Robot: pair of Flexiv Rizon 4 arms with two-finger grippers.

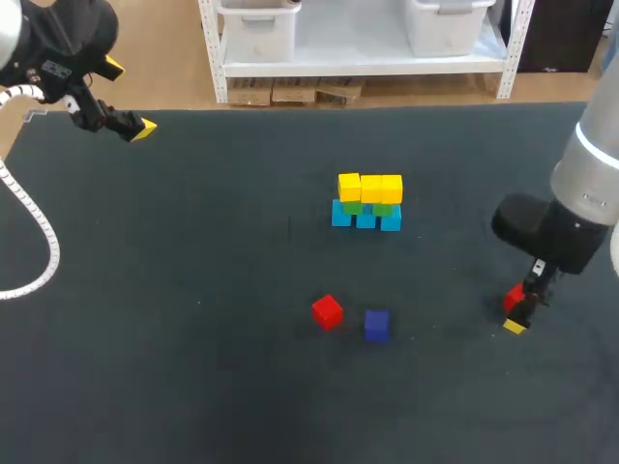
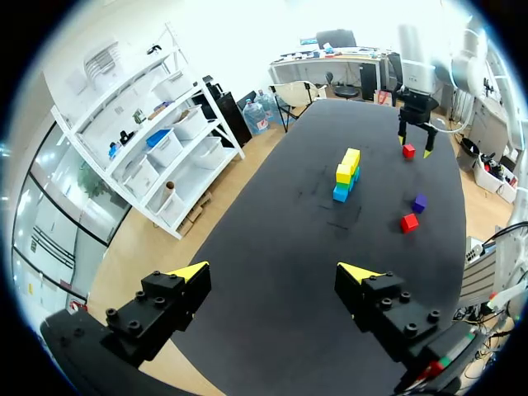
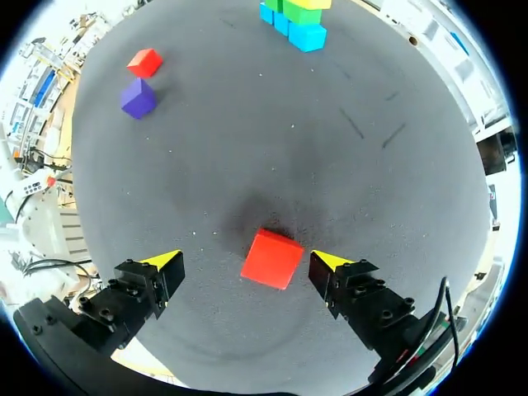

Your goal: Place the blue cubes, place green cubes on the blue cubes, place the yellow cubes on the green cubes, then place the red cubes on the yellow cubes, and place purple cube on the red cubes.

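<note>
A small structure (image 1: 367,202) stands mid-table: blue cubes (image 1: 366,218) at the bottom, green cubes (image 1: 368,207) on them, yellow cubes (image 1: 371,187) on top. In front of it lie a loose red cube (image 1: 327,311) and a purple cube (image 1: 376,325). Another red cube (image 3: 272,258) lies on the table at the right, between the fingers of my right gripper (image 3: 247,262), which is open and not touching it. My left gripper (image 2: 274,272) hangs open and empty over the far left corner, well away from the structure (image 2: 346,175).
The black table (image 1: 193,290) is bare around the cubes. Its far edge (image 1: 290,108) runs just beyond my left gripper (image 1: 128,97). A white cable loops over the table's left side (image 1: 44,242).
</note>
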